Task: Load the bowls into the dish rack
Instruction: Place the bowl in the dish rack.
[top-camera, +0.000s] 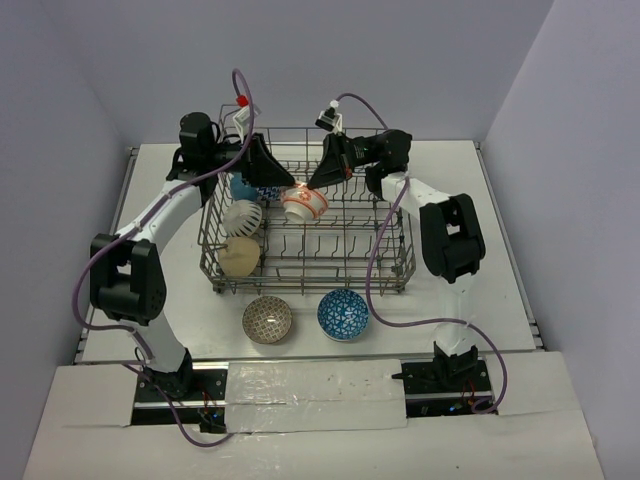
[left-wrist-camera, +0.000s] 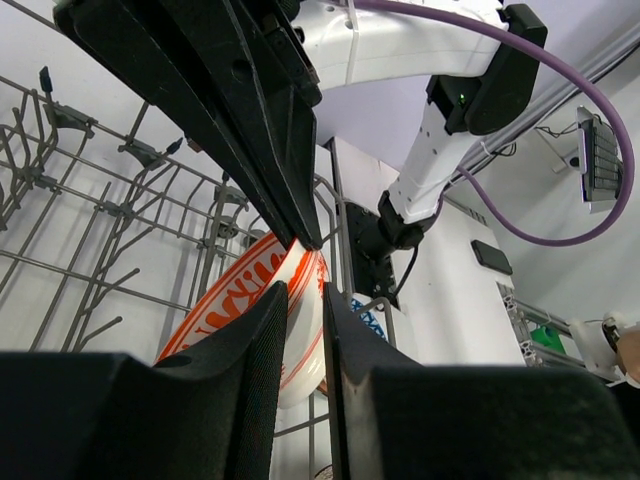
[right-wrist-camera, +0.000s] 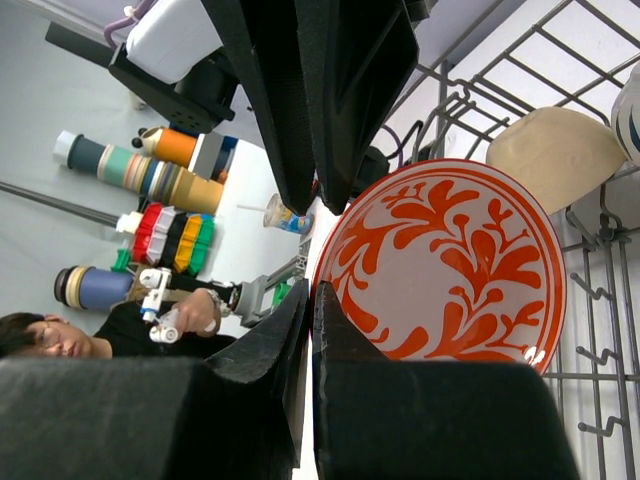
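Orange bowl (top-camera: 304, 203) stands on edge over far-middle row of rack (top-camera: 405, 240), between both tools. Left tool (top-camera: 289, 192) at bowl's 11 o'clock pinches rim. Right tool (top-camera: 314, 186) at 1 o'clock is closed on rim too. We judge slot lies straight below.

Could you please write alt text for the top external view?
Over a wire dish rack, the left hand and right hand meet at an orange-and-white bowl near its far side. A blue bowl, a white bowl and a cream bowl stand along its left side; a brown bowl and a blue patterned bowl sit on the table in front.
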